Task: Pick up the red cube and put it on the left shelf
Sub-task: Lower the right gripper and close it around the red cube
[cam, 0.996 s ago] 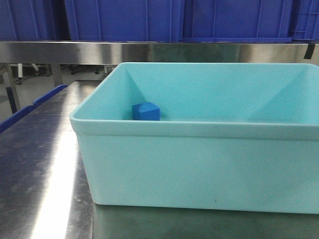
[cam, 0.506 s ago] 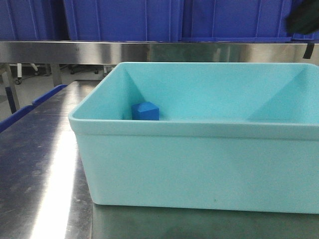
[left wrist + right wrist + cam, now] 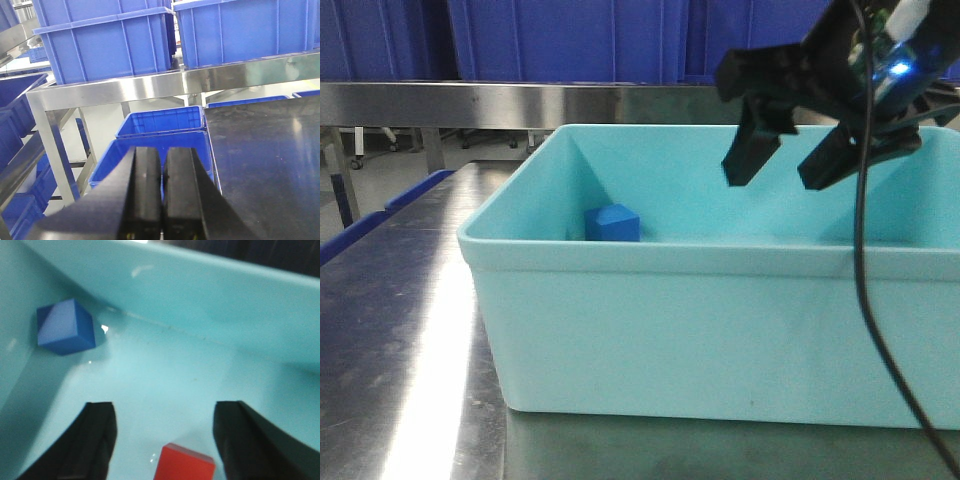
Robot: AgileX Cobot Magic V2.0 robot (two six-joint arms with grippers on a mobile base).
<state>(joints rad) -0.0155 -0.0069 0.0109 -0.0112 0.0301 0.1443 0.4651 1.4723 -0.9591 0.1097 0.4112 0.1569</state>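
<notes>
The red cube (image 3: 184, 466) lies on the floor of the teal bin (image 3: 620, 250), at the bottom edge of the right wrist view. My right gripper (image 3: 165, 412) hangs open just above it, the cube below and between the two fingers, nearer the right one. From the front, the right gripper (image 3: 785, 168) hovers over the bin's right half and the bin wall hides the red cube. My left gripper (image 3: 162, 150) is shut on nothing, off the table's left edge. A stainless-steel rack (image 3: 150, 90) holds large blue crates; I cannot tell whether it is the left shelf.
A blue cube (image 3: 612, 223) sits in the bin's back left corner, well apart from the red one; the blue cube (image 3: 65, 327) is at upper left in the right wrist view. Open blue crates (image 3: 160, 125) stand on the floor beside the steel tabletop (image 3: 265, 150).
My right arm has come into the front view from the upper right and now hangs over the bin with its gripper open. The blue cube has not moved.
</notes>
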